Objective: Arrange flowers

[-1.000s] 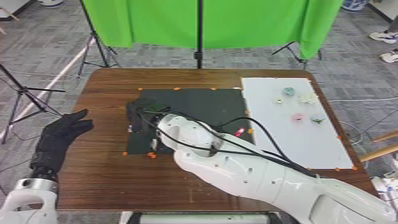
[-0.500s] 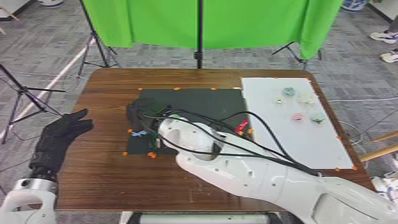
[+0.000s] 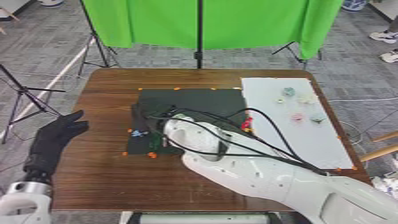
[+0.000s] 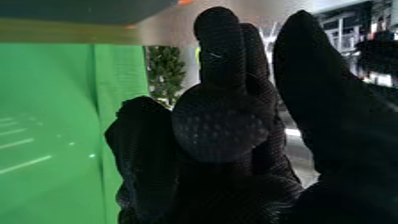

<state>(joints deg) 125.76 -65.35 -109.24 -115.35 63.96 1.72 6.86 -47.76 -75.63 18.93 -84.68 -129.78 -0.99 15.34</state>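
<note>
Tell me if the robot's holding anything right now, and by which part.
Nothing, as far as can be seen: the right hand has fingers extended with nothing gripped between them, and the left hand is open and empty.

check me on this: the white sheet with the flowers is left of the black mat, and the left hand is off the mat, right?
Not quite: the head view shows the white sheet with the flowers right of the black mat. The left hand is indeed off the mat.
</note>
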